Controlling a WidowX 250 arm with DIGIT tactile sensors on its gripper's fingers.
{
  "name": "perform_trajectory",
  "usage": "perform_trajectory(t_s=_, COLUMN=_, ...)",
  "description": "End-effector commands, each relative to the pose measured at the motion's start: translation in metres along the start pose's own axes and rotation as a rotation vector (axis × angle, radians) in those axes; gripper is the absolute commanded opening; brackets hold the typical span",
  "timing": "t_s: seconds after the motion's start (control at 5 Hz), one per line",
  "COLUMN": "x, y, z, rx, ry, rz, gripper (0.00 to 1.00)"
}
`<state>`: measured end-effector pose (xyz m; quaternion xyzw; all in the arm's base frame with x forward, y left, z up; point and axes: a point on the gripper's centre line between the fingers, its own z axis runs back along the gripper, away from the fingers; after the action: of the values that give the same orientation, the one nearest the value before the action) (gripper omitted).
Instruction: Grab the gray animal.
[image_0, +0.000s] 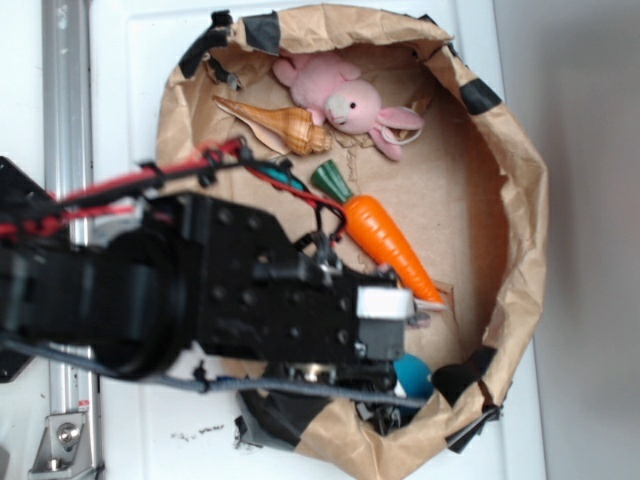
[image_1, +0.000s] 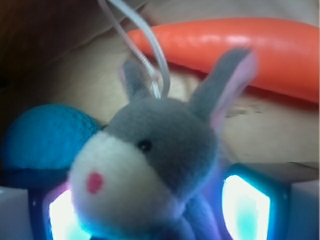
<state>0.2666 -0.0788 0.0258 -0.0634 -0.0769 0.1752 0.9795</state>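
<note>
Wrist view puts you right on top of the gray animal (image_1: 150, 165), so take it as your landmark. To its left sits a blue ball (image_1: 42, 145), close beside the plush head. At lower left, one glowing finger pad (image_1: 65, 217) shows against the bunny's cheek; the bunny fills the middle, its cord loop (image_1: 145, 50) rising from between its ears; the other pad (image_1: 245, 205) glows at lower right. The jaws stand on either side of the body, though you cannot tell from here how firmly they bite, if at all. Behind and above the bunny lies the orange carrot (image_1: 235, 47).

What could go wrong, in my judgement: the plush is soft and the jaws sit low, so it may slip out if you lift fast, and the cord could snag the carrot.

The exterior view shows you what the wrist cannot: the paper-lined basket (image_0: 520, 200), the pink bunny (image_0: 335, 100) and the shell (image_0: 275, 125) well away from your target, on the far side of the carrot. There the arm hides the gray animal entirely.
</note>
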Motion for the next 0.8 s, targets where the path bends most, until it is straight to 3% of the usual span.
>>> perform_trajectory(t_s=0.0, x=-0.005, y=-0.008, z=0.023, rx=-0.014, ry=-0.004, rz=-0.119, gripper=0.0)
perform_trajectory(t_s=0.2, x=0.003, y=-0.001, z=0.072, rx=-0.068, ry=-0.009, rz=-0.206, gripper=0.0)
perform_trajectory(t_s=0.4, x=0.005, y=-0.007, z=0.121, rx=-0.047, ry=-0.042, rz=-0.327, gripper=0.0)
perform_trajectory(t_s=0.6, x=0.007, y=0.013, z=0.165, rx=0.005, ry=-0.101, rz=-0.456, gripper=0.0)
